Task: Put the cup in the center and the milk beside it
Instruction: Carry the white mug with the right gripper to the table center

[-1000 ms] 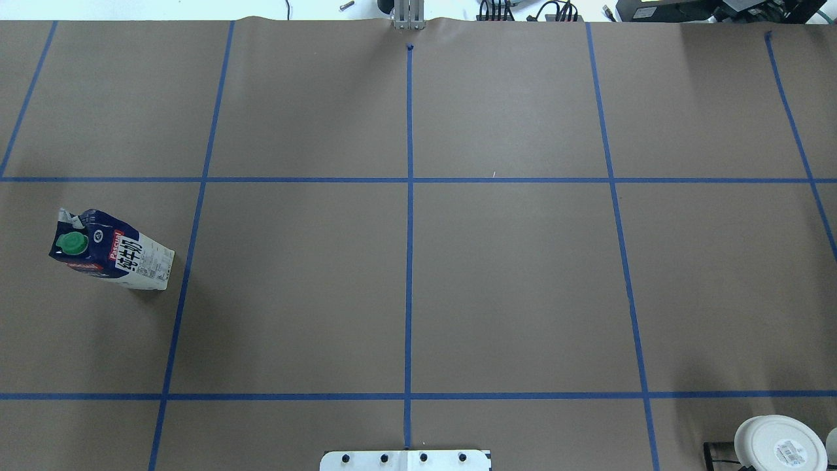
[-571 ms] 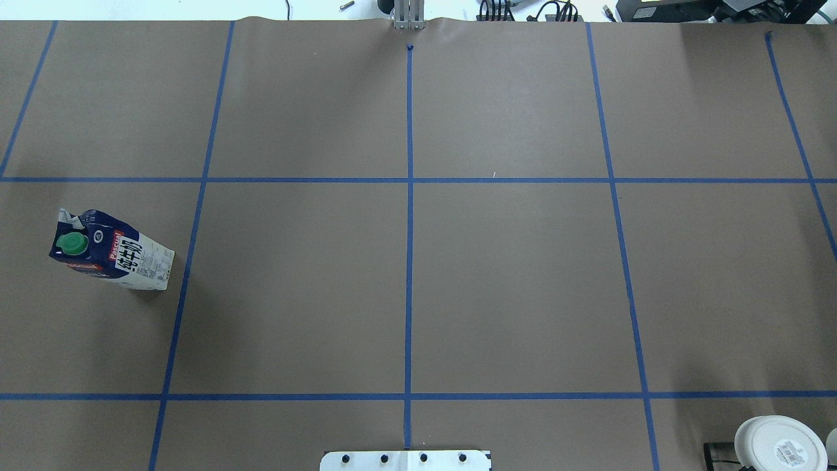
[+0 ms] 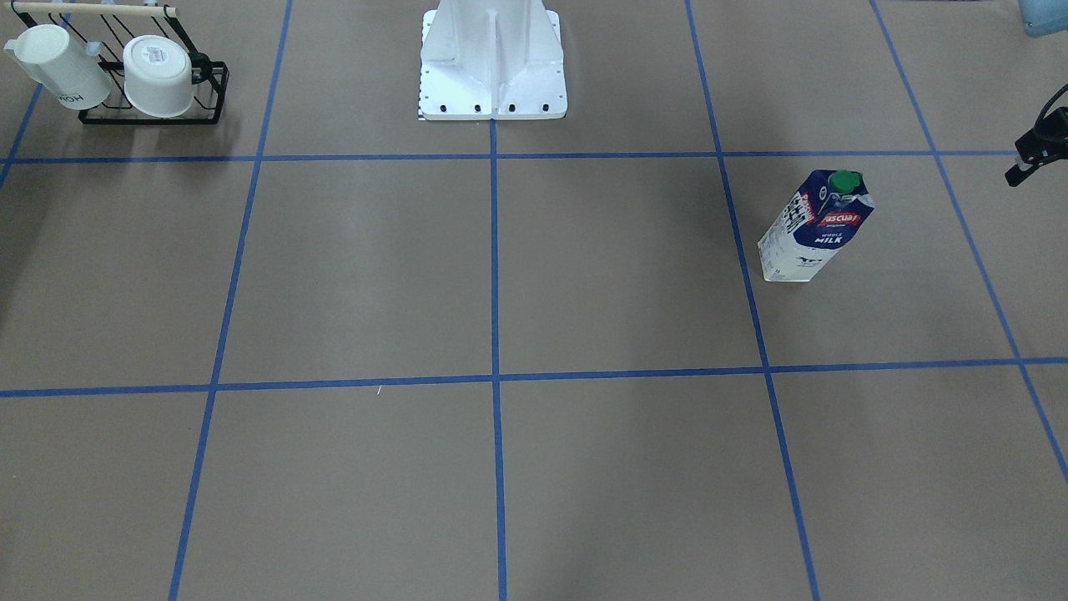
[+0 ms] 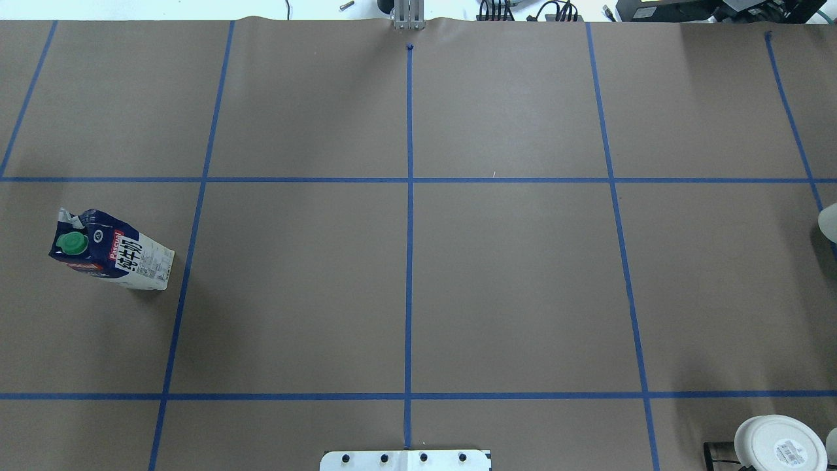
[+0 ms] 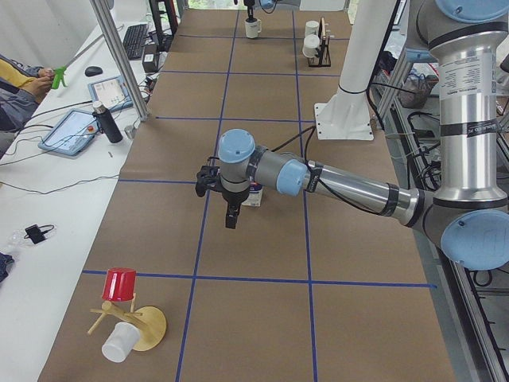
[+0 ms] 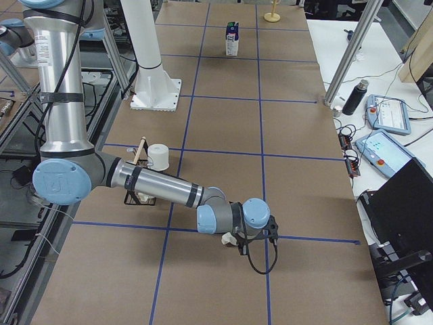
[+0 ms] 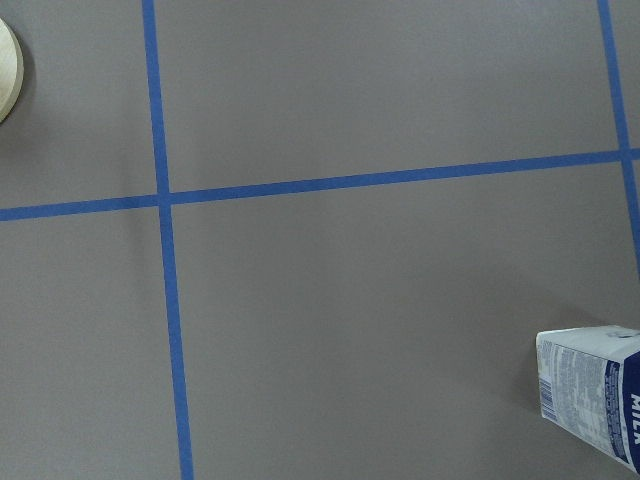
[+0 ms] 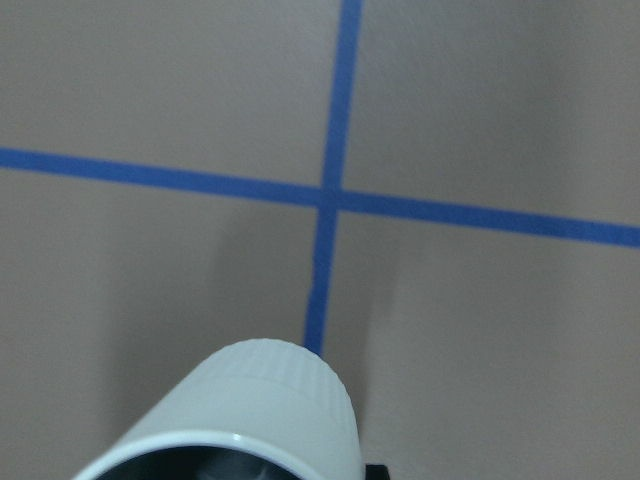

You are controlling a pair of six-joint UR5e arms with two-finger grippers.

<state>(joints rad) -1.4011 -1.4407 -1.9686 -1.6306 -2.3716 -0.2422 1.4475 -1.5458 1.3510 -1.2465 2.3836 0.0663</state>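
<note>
A white rim, the cup, has just slid into the overhead view's right edge. I judge my right pincer is bringing it centreward, closed on it, while my left pincer is open and empty. The milk stands far left on the worktop — it reads "Pascual" and "WHOLE MILK".

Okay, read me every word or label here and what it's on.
"Pascual": red banner on the milk.
"WHOLE MILK": white, on its navy front.
"HOM", maybe cut off: lettered mug in the rack.
The sticker on the second mug's base: too small to read.
Black characters on the milk's side: unreadable.
</note>
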